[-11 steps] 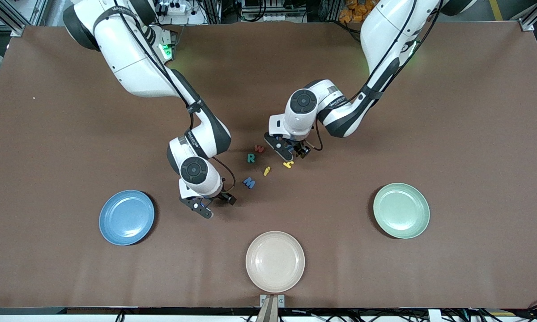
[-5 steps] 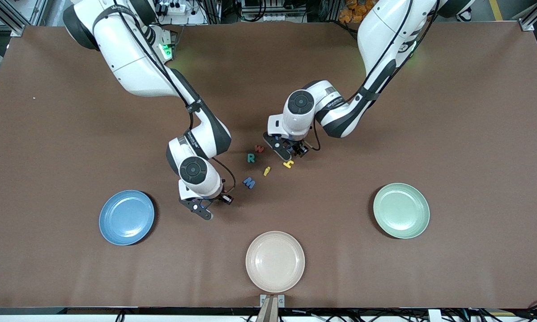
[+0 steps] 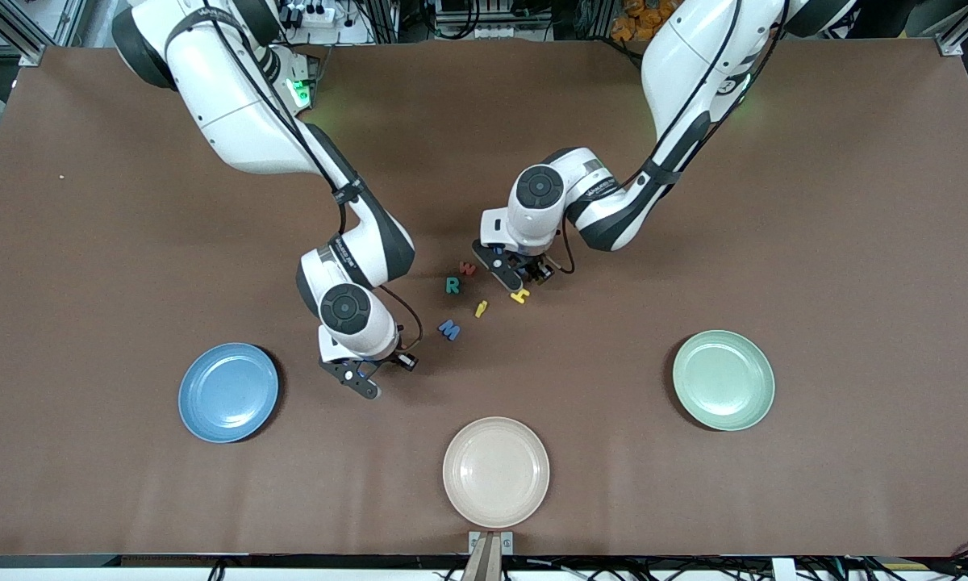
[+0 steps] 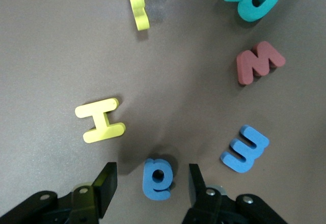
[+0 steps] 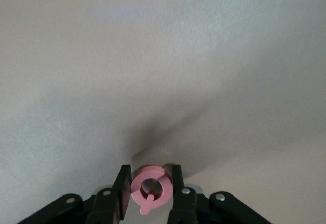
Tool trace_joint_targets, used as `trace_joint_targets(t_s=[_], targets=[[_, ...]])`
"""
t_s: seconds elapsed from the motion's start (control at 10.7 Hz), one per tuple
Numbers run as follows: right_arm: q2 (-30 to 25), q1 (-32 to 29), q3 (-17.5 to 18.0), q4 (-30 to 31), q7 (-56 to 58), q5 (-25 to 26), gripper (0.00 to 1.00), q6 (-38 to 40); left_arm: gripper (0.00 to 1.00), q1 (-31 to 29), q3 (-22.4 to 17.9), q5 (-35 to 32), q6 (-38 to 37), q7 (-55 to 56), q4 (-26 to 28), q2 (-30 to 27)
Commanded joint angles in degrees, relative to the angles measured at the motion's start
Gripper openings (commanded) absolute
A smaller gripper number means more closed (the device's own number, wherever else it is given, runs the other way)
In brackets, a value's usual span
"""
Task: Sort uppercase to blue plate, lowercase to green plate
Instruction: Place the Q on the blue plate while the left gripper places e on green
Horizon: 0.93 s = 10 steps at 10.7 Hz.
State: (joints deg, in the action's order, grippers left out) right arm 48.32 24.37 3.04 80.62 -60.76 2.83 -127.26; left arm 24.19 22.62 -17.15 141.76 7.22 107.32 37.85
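The pink Q [image 5: 148, 189] is clamped in the right gripper [image 5: 148, 188] over bare worktop [image 3: 89, 242] near the blue plate [image 3: 228, 393]. The left gripper [image 4: 152, 180], jaws apart, straddles the blue a [image 4: 158, 178]. Both plates, blue and green plate [image 3: 723, 380], hold nothing; every letter remains unsorted.

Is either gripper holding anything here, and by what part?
The right gripper is shut on the Q, pinching the ring's outer edges. The left gripper is open around the blue a, not gripping it.

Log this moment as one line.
right gripper: shut on Q | left gripper: open, straddling blue a | blue plate, green plate: empty
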Motion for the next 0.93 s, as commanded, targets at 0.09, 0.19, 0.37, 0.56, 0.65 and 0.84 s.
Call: trace_joint_targets(t_s=[0.09, 0.19, 0.37, 0.56, 0.65, 0.84], targets=[[-2.95, -5.27, 0.21, -2.04, 11.05, 0.95, 0.00, 7.54, 0.61, 0.68, -0.83, -1.92, 0.27, -0.72, -0.97, 0.91], [-3.57, -7.90, -0.40, -2.04, 16.84, 0.87, 0.00, 9.21, 0.61, 0.68, -0.83, -1.92, 0.36, -0.72, -0.97, 1.00], [-3.93, -11.61, -0.58, -3.09, 25.13, 1.04, 0.00, 14.12, 0.59, 0.94, -0.83, -2.01, 0.36, -0.63, -0.97, 1.26], [-3.93, -12.50, -3.20, -4.41, 30.49, 1.13, 0.00, 16.42, 0.52, 0.95, -0.83, -2.01, 0.36, -0.63, -0.97, 1.35], [-3.93, -12.50, -5.22, -4.76, 33.74, 1.13, 0.00, 16.60, 0.44, 0.95, -0.83, -2.01, 0.36, -0.72, -0.97, 1.35], [-3.93, -12.50, -8.65, -5.03, 40.59, 1.13, 0.00, 16.52, 0.20, 0.95, -0.83, -2.01, 0.36, -0.63, -0.97, 1.61]])
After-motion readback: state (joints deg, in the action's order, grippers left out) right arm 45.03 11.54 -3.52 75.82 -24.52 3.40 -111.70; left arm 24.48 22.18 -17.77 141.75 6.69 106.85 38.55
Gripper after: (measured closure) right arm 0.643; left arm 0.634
